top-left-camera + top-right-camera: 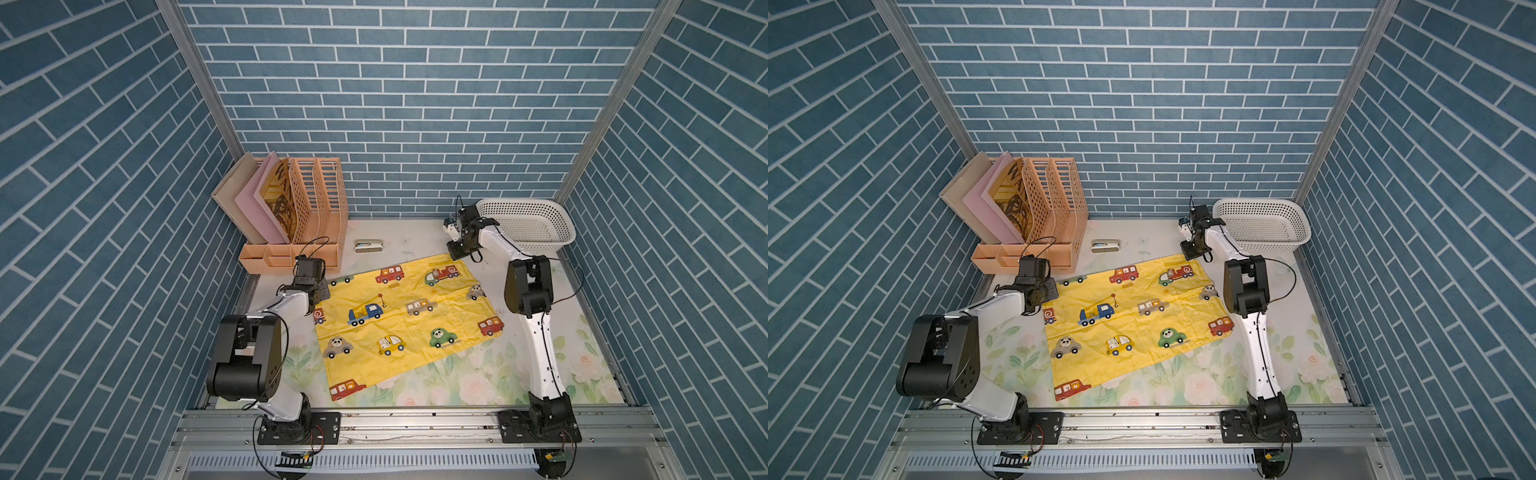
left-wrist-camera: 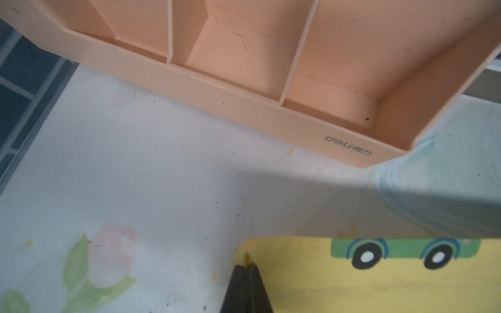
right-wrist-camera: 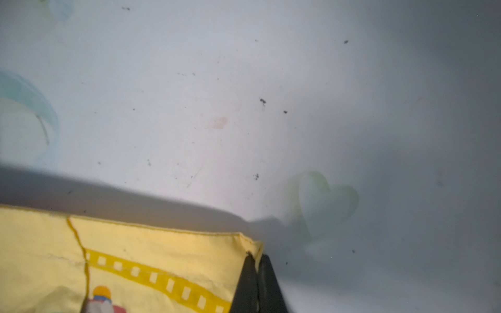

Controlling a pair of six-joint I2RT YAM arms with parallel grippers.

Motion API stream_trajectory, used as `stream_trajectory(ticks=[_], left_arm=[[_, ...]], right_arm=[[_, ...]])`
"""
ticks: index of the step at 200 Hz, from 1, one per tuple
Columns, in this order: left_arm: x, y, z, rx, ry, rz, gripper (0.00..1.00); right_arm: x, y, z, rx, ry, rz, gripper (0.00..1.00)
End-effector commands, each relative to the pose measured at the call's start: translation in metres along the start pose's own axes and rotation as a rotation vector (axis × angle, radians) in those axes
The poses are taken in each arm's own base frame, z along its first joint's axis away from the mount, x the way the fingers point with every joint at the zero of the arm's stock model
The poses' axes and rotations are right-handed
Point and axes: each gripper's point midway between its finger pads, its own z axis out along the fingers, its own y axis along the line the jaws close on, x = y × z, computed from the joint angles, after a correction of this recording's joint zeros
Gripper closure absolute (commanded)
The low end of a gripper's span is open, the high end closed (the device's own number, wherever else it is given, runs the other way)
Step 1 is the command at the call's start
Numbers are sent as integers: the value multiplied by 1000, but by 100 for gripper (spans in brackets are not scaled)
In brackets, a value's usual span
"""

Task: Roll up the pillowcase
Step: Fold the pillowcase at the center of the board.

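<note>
**Both jaws clamped on the pillowcase corners, one each**

Quick status from me, the two-armed one.

My left arm (image 1: 266,309) comes up off the near rail, folds at a big raised elbow and reaches forward, wrist tipped down at the pillowcase's (image 1: 405,316) far left corner. My left gripper (image 2: 246,268) is clenched there. In the wrist view the fingertips are pressed together with a sliver of yellow hem pinched between them.

My right arm (image 1: 540,353) stands taller. The white link climbs past the pillowcase's right edge to the elbow, then the forearm stretches out to the far right corner with the wrist angled down. My right gripper (image 3: 256,257) is also squeezed tight on cloth, with the corner hem bunched up into the tips.

The pillowcase itself lies spread flat and a bit skewed on the floral table covering (image 1: 478,374), creased but not rolled anywhere.

Headcount:
- 2 arms, 2 grippers
- 1 pillowcase, with twelve printed vehicles by my count in both top views
- 1 peach desk organizer (image 1: 291,257) just beyond the pillowcase's far left corner, with 3 folders leaning in it
- 1 stapler (image 1: 368,246) a little past the pillowcase's far edge
- 1 white perforated basket (image 1: 528,226) beyond the far right corner
</note>
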Motion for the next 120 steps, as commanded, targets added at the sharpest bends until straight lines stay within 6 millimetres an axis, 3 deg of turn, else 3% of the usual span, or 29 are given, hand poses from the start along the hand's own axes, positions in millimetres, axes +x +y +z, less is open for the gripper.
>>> stream_trajectory(ticks=[1,32,66,75,85,87,93,120], left_arm=[[-31,4,-14,-14,-65,-3,100],[-68,-19,-26,64,-131,4,100],[-99,-22,-35,58,-203,-4,100],[-101,-23,-36,58,-210,-2,100],[-100,-24,-37,62,-210,1,100],[-99,-24,-37,62,-208,3,100],[-95,-24,-37,61,-203,8,100],[-76,-21,-44,47,-201,19,100]], right_arm=[[-53,-26,-70,86,-231,-33,100],[-87,-39,-106,139,-366,-37,100],[-112,-43,-138,183,-487,-51,100],[-115,-43,-146,190,-513,-55,100],[-112,-41,-141,179,-508,-51,100],[-115,-39,-152,182,-527,-53,100],[-113,-37,-155,176,-533,-50,100],[-84,-37,-149,204,-525,-25,100]])
